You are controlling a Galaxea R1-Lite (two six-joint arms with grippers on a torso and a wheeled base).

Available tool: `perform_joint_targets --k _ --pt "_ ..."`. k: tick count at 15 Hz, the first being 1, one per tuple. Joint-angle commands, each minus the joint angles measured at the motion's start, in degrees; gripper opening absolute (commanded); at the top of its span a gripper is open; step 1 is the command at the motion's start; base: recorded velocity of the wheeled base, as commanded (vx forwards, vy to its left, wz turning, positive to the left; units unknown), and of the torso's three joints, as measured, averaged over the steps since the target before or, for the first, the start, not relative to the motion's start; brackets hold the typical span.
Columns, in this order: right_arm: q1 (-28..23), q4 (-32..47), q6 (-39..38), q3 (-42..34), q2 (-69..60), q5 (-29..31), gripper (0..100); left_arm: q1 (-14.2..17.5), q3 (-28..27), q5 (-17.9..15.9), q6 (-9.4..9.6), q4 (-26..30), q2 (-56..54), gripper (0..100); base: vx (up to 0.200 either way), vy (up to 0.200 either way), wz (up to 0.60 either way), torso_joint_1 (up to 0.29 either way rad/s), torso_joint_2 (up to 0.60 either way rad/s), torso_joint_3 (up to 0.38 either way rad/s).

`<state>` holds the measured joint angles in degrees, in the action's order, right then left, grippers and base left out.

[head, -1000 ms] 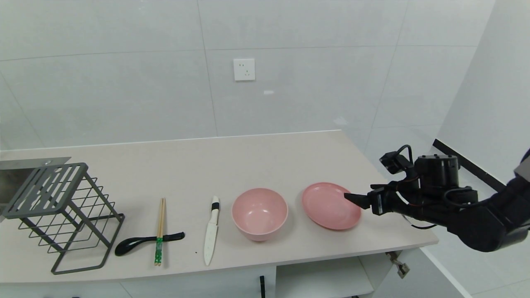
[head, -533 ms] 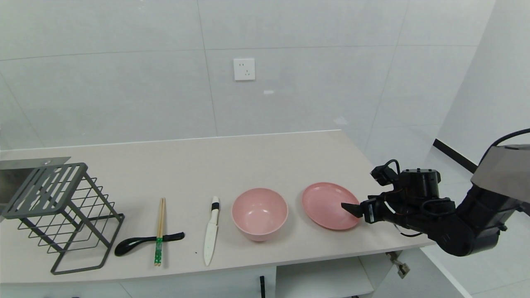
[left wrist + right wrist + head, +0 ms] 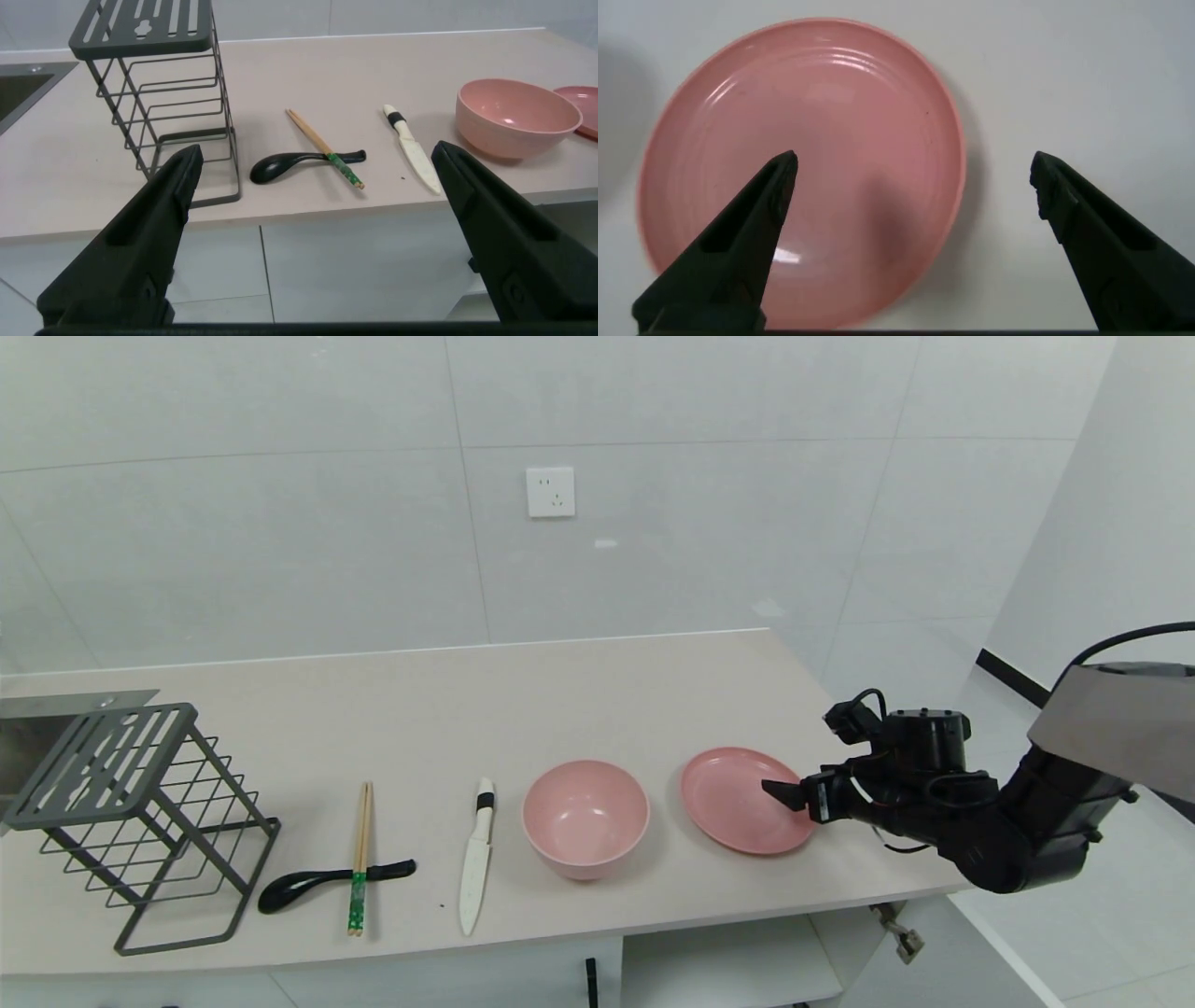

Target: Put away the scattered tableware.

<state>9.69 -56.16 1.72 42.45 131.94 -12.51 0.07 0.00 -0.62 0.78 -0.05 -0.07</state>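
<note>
While rack (image 3: 140, 821), spoon (image 3: 308, 882), chopsticks (image 3: 360, 849), knife (image 3: 478, 859) and bowl (image 3: 585, 817) lie untouched along the counter (image 3: 607, 700) and the left claw (image 3: 316, 157) hangs spread before it, the right claw (image 3: 782, 792), spread too, hovers over the plate (image 3: 733, 798) at the counter's right end. Grasping that plate seems the step in hand: next, dip to its rim and pinch. No writing is readable.

glossy pink plate (image 3: 803, 163) and bowl (image 3: 585, 817), matt grey metal wire rack (image 3: 131, 812), wooden chopsticks (image 3: 360, 849), smooth matt bench (image 3: 448, 709).
</note>
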Motion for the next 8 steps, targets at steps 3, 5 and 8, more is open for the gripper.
perform_joint_targets --k 3,5,8 --pt "0.2 -0.1 -0.1 3.9 4.9 1.1 100 0.0 0.0 0.0 0.01 0.0 0.1 100 0.0 0.0 0.0 0.0 0.0 0.0" --pt "0.5 -0.1 -0.1 4.1 5.3 1.1 100 0.0 0.0 0.0 0.01 0.0 0.1 100 0.0 0.0 0.0 0.0 0.0 0.0" --pt "1.4 -0.1 -0.1 4.0 6.0 1.1 100 0.0 0.0 0.0 0.01 0.0 0.1 100 0.0 0.0 0.0 0.0 0.0 0.0"
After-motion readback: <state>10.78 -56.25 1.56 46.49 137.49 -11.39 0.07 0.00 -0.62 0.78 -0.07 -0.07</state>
